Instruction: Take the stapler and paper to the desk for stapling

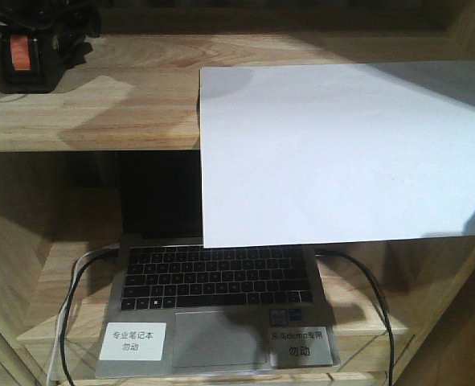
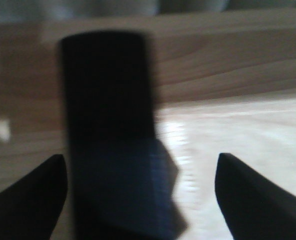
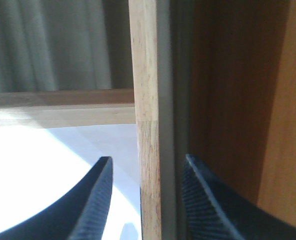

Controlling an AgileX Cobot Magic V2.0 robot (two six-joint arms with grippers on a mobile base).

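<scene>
Small black stapler with an orange-red patch on top (image 1: 20,58) is sitting at the far left of the pale wooden shelf unit's (image 1: 100,112) upper board, toward the rear. Left gripper (image 2: 141,156) is hovering at it, jaws standing wide. In the left wrist view the stapler (image 2: 107,115) is showing as a blurred dark block. Its long axis is running away from the camera, along the gap rather than across it, and closer to the left finger. A squeeze from here would likely catch its narrow sides. Contact: cannot tell through the blur.

Plain white rectangular sheet of paper (image 1: 341,145) is lying on the right half of the same board, its near part overhanging an open grey laptop (image 1: 217,314). Right gripper (image 3: 148,159) is sitting at that end, jaws parted. A pale wooden board edge (image 3: 148,75) is running between them. The paper (image 3: 32,160) is lying off to the left finger's side, not between the fingers. Right arm is nearer the paper, left arm nearer the stapler. Desk is not appearing in any view.
</scene>
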